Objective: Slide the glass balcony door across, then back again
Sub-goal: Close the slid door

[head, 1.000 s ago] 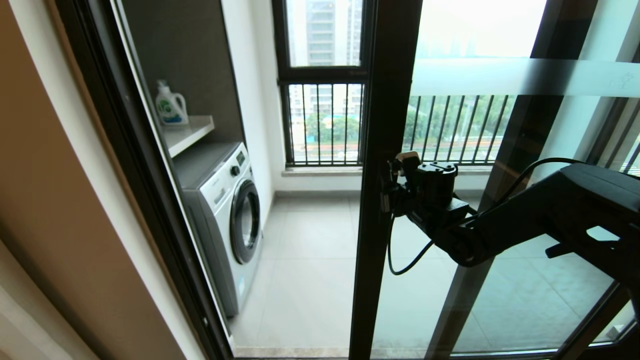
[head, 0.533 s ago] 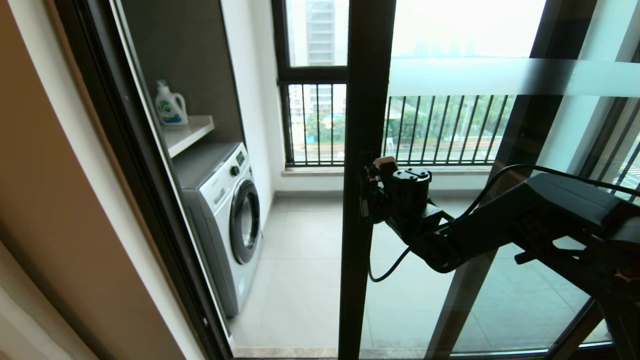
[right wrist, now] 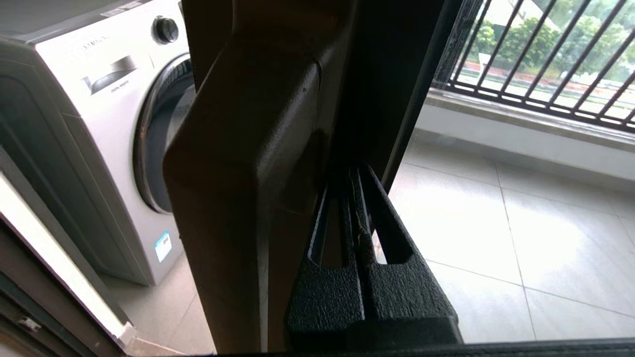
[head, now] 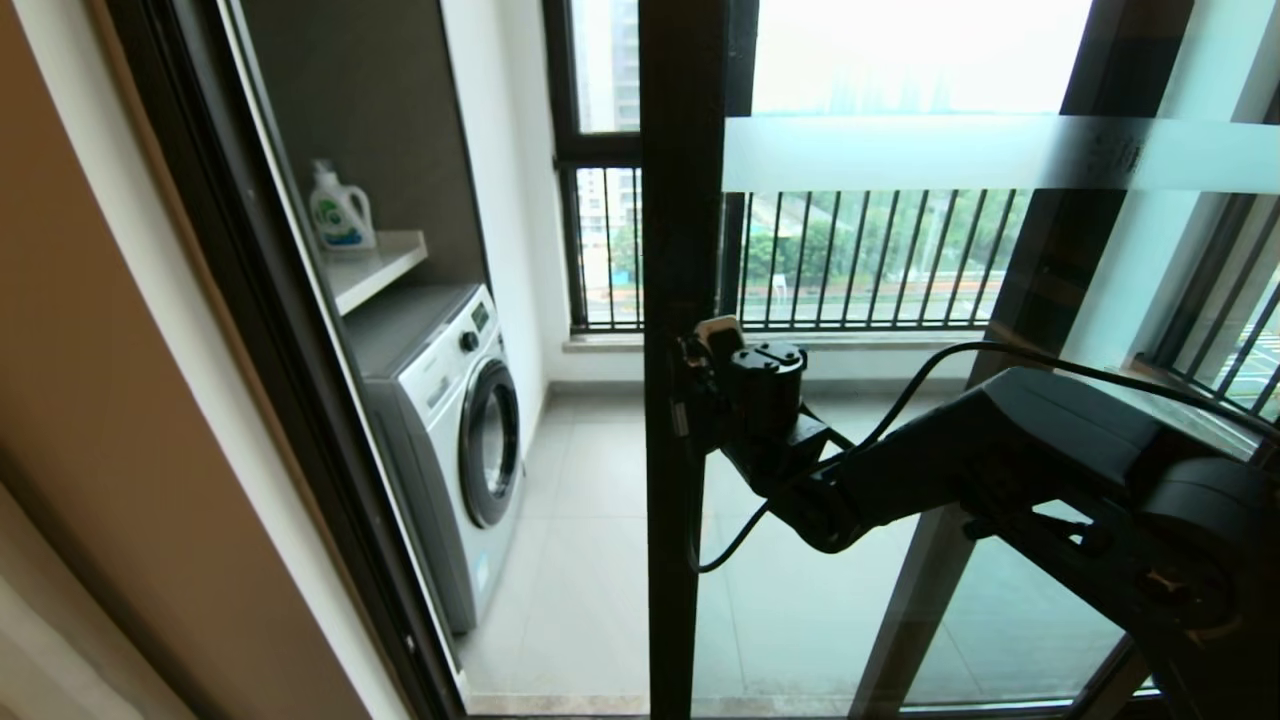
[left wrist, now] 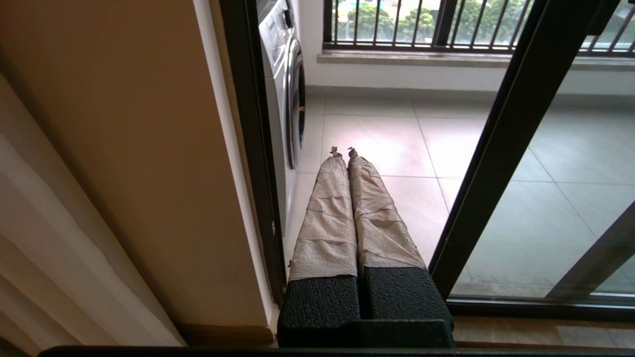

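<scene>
The glass balcony door (head: 671,250) has a dark stile and a frosted band (head: 950,152) across its glass. It stands partway across the opening. My right gripper (head: 690,395) is shut, its fingertips tucked in beside the small dark handle (right wrist: 248,148) against the stile. In the right wrist view the right gripper (right wrist: 347,173) has both fingers pressed together, with nothing between them. My left gripper (left wrist: 341,149) is shut and empty. It hangs low between the left door jamb and the door's stile (left wrist: 496,163).
A white washing machine (head: 455,430) stands inside the balcony at the left, under a shelf with a detergent bottle (head: 340,210). The dark door jamb (head: 290,350) bounds the opening on the left. A window with railing bars (head: 605,250) is behind. A handleless glass panel's frame (head: 1050,250) is to the right.
The door has slid left with my right gripper on its handle side. The open gap toward the washing machine is narrower than a second ago.
</scene>
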Robot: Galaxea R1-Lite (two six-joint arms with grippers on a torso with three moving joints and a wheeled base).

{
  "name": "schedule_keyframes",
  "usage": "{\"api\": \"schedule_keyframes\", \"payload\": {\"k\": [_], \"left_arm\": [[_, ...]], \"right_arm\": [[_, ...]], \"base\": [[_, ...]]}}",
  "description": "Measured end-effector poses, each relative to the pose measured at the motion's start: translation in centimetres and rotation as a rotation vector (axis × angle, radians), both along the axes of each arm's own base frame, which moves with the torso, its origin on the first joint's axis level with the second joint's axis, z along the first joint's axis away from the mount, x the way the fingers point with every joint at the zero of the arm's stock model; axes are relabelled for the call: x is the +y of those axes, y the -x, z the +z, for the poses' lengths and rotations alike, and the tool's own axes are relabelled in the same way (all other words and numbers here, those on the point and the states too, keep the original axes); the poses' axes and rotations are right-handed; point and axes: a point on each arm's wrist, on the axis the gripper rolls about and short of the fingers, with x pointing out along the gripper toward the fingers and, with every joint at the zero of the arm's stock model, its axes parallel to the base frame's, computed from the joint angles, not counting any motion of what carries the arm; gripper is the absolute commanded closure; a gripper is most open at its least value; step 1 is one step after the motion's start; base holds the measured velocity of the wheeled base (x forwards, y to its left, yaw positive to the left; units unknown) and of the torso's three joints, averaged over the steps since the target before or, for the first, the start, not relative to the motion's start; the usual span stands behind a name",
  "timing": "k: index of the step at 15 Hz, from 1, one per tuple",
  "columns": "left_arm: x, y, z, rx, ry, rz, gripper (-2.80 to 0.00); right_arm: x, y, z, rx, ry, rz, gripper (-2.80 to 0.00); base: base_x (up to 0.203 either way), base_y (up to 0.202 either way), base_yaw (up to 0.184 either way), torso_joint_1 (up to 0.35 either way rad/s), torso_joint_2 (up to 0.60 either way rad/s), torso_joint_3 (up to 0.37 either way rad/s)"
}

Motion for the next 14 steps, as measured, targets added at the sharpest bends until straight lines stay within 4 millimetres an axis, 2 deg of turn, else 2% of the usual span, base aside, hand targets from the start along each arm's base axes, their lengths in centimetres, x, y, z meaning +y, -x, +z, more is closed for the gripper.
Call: {"api": "schedule_keyframes", "payload": {"k": [9, 14], "left_arm": [[0.0, 0.0, 0.0, 0.001, 0.0, 0.0, 0.0], [0.0, 0.0, 0.0, 0.001, 0.0, 0.0, 0.0]], "right_arm": [[3.9, 1.0, -0.6, -0.024, -0.017, 0.06, 0.0], [3.2, 0.6, -0.9, -0.023, -0.018, 0.009, 0.0]], "base": [[0.0, 0.0, 0.0, 0.0, 0.0, 0.0], [0.0, 0.0, 0.0, 0.0, 0.0, 0.0]]}}
